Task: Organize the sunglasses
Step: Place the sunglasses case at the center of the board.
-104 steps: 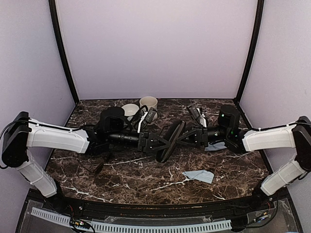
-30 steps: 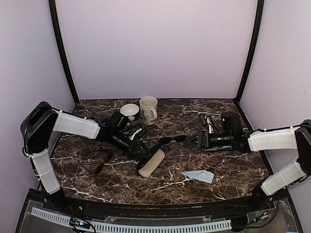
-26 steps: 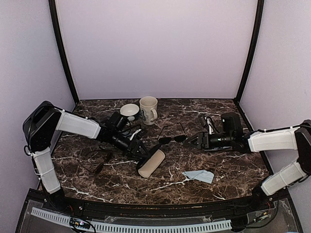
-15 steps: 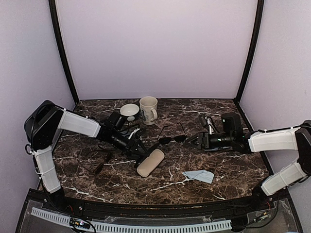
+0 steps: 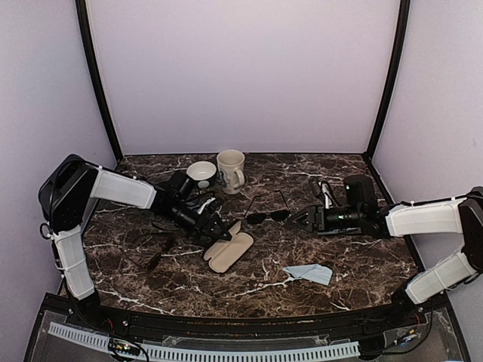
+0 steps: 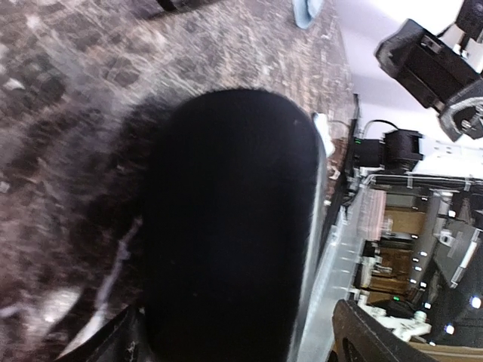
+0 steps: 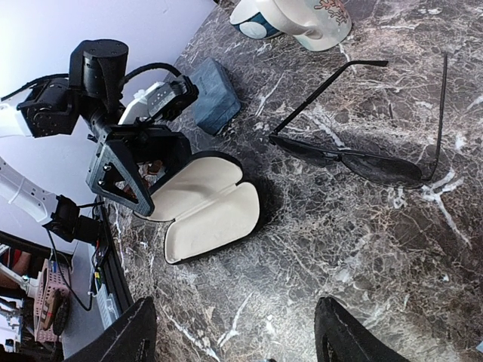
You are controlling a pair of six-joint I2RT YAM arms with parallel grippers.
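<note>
The black thin-framed sunglasses (image 5: 268,216) (image 7: 355,160) lie unfolded on the marble at mid-table. My right gripper (image 5: 299,219) (image 7: 234,305) hovers open just right of them, nothing between its fingers. A black oblong case (image 5: 230,250) (image 7: 207,207) lies open, its cream lining up, left of the glasses. My left gripper (image 5: 215,228) (image 6: 238,324) is open at the case's far half; in the left wrist view the case's black shell (image 6: 226,226) fills the space between the spread fingers. The brownish sunglasses (image 5: 153,255) are faint at the left.
A cream mug (image 5: 231,170) and a small bowl (image 5: 201,172) stand at the back. A grey-blue case (image 7: 213,94) sits beside the left arm. A light blue cloth (image 5: 309,273) lies front right. The dark front rail (image 5: 241,339) borders the near edge.
The case, held tilted between both my grippers a few seconds ago, now lies flat and open. The left jaws have spread wider. The right arm has moved down and sideways.
</note>
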